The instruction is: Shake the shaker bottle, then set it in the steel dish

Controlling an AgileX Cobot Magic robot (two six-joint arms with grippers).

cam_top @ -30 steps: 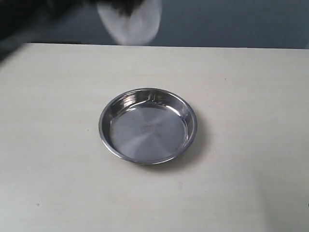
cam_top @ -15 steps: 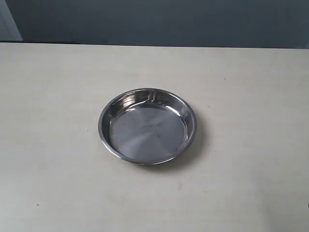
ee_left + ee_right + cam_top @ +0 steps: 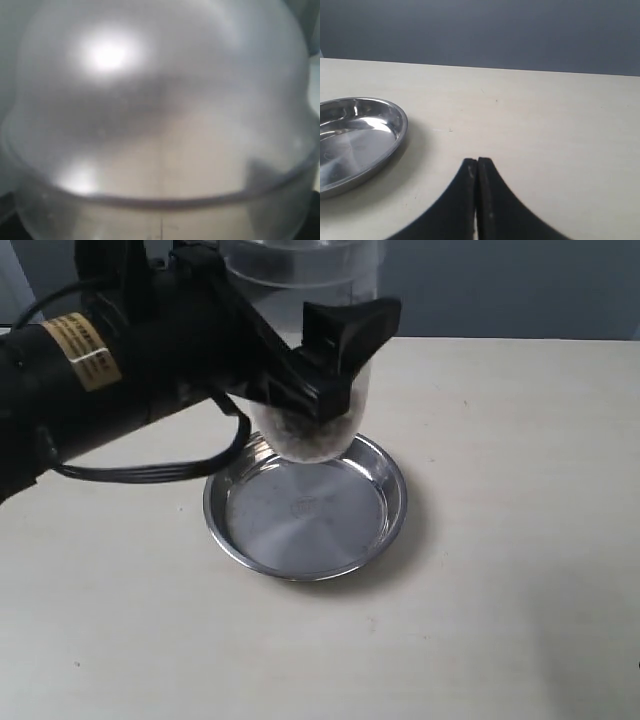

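**Bottle in left gripper, above far rim of dish**

Left gripper (image 3: 325, 360): clamped across the shaker bottle (image 3: 312, 435), one black finger on the near side and the other behind. The bottle is held in the air, not resting on anything. Its long axis is near vertical, with the wide end up and out of frame and the rounded end down. Granules (image 3: 305, 440) are packed into that lower end. In the left wrist view the bottle (image 3: 160, 100) fills the frame, too blurred to tell which end faces the camera.

Steel dish (image 3: 300, 573): sits flat on the table (image 3: 520, 540) and is empty; the stamped mark (image 3: 308, 507) shows on its bare bottom.

Key relation: the bottle's lower end hangs over the dish's far rim, not over its centre. I cannot judge its height above the rim well from one exterior view. Judgement: setting it down calls for a short shift toward the mark, then a straight descent.

Right gripper (image 3: 477, 162): jaws together and empty, low over the table beside the dish (image 3: 400, 131). The left arm is the one placed to act.
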